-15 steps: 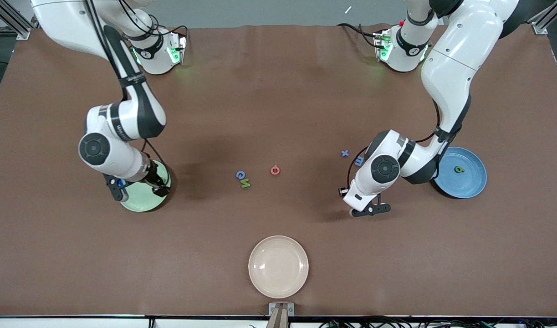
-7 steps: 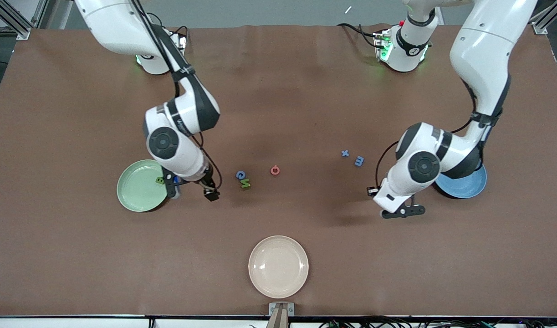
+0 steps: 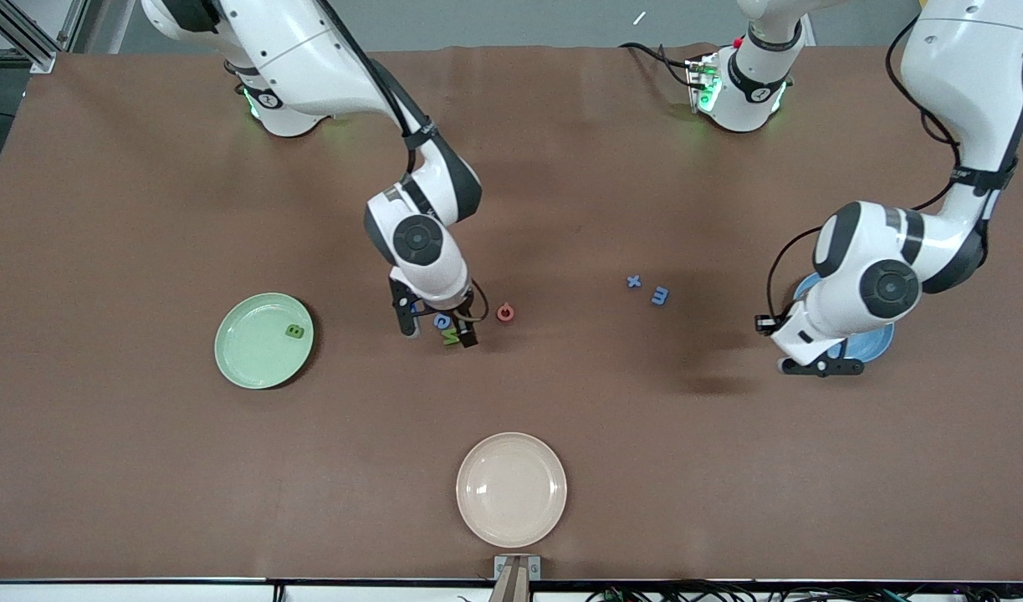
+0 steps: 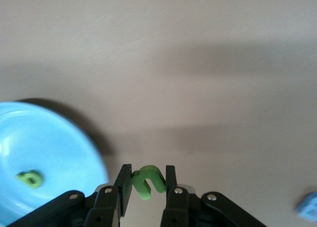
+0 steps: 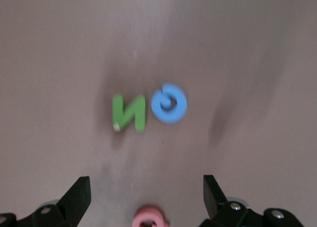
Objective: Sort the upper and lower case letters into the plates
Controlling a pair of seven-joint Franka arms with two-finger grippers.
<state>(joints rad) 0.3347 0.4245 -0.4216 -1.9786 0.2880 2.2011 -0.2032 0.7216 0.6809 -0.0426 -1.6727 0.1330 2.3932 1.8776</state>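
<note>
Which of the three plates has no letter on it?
The cream-beige plate, nearest the front camera. The pale green plate holds a green letter; the blue plate holds another.

Mid-frame, the letter N point(image 3: 451, 338) lies just beside the curled letter point(image 3: 442, 320), nearer the camera. A plate point(image 3: 511, 489) sits bottom centre.

We note a brown table point(image 3: 143, 468). Plates: pale green point(image 3: 252, 351), bright blue point(image 4: 54, 153), cream-beige point(image 3: 511, 489). Letters: green N point(image 5: 129, 113), blue G point(image 5: 169, 104), pinkish-red ring letter point(image 3: 504, 313), two blue letters point(image 3: 647, 288), green n point(image 4: 147, 181).
</note>
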